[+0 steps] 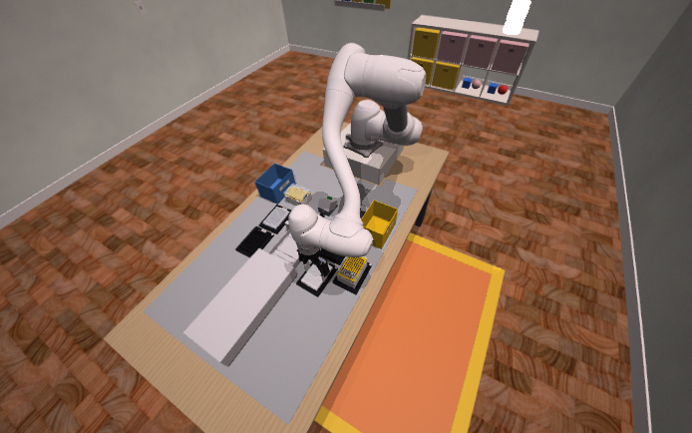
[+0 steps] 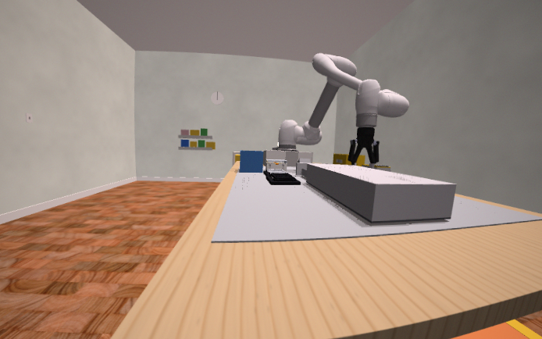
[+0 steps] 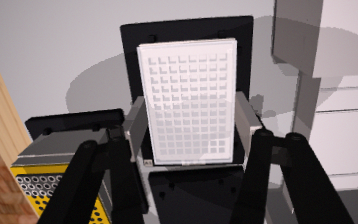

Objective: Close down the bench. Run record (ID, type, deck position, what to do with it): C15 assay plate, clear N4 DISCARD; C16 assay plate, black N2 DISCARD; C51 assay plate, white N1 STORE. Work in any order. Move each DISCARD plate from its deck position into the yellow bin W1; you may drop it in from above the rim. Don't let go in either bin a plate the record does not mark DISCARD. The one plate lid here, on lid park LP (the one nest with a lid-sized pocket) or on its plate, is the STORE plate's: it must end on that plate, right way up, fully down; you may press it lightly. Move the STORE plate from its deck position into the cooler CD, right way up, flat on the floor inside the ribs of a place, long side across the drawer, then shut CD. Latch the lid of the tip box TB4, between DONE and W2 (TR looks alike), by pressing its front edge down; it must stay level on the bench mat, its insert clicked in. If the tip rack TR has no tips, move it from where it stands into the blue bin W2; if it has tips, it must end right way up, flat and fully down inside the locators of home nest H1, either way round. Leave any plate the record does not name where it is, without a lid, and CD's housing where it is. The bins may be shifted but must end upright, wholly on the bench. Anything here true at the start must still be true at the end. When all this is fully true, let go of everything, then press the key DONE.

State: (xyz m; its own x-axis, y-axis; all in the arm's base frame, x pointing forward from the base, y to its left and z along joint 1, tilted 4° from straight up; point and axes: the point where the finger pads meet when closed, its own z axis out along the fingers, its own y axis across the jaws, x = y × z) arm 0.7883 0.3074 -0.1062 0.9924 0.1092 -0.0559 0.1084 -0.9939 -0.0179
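My gripper (image 1: pixel 316 266) (image 2: pixel 364 159) (image 3: pixel 190 106) is shut on a white assay plate (image 3: pixel 186 90) (image 1: pixel 314 278), gripping its long sides near the middle. The plate lies level over a black nest (image 3: pixel 131 45), right way up, its wells showing. A tip rack with a yellow perforated top (image 1: pixel 351 270) (image 3: pixel 36 190) stands just beside it on another black nest. The long grey cooler (image 1: pixel 241 311) (image 2: pixel 383 189) lies on the other side of the plate, shut. The yellow bin (image 1: pixel 378 222) stands behind the tip rack.
A black plate (image 1: pixel 254 239) (image 2: pixel 282 177) and a pale plate (image 1: pixel 275 217) sit in nests left of the arm. The blue bin (image 1: pixel 273 183) (image 2: pixel 251 161), a tip box (image 1: pixel 296 194) and a small grey key block (image 1: pixel 329 203) stand further back.
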